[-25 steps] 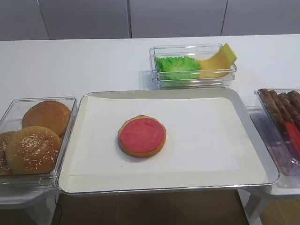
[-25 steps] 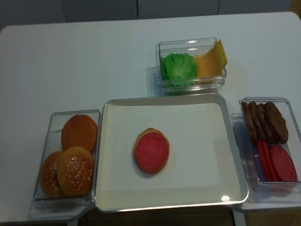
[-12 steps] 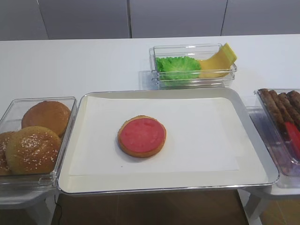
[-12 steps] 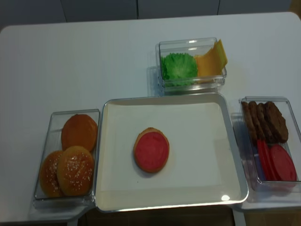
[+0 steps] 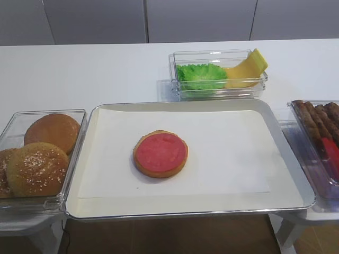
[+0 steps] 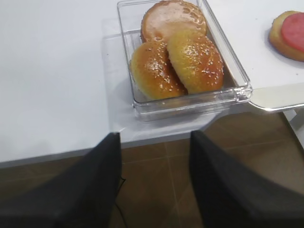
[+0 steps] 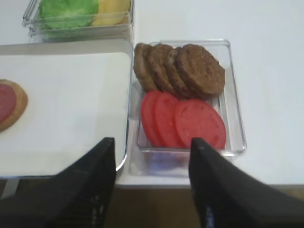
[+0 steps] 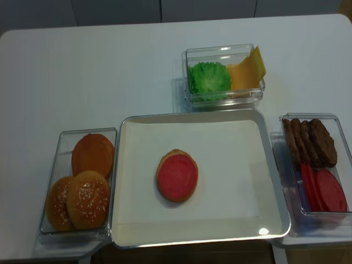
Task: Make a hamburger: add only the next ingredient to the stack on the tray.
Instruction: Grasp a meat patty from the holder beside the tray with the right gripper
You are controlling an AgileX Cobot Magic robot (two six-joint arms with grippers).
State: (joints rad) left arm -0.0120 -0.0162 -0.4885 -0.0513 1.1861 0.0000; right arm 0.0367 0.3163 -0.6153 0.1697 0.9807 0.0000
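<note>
Just ahead of my right tool (image 7: 152,183), whose fingers stand spread and empty, the meat patties (image 7: 183,69) overlap in the tub beyond the red slices (image 7: 185,121), while the stack (image 5: 160,153) waits off to its left on the tray (image 5: 296,182). I judge a careless reach could drag a red slice or lift two patties, since they lean together. Nothing has shifted from a second ago; my left tool (image 6: 154,183), also spread, hangs short of the buns (image 6: 178,57).

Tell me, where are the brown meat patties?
The meat patties sit in the clear tub right of the tray, overlapping in a row behind the red slices.
</note>
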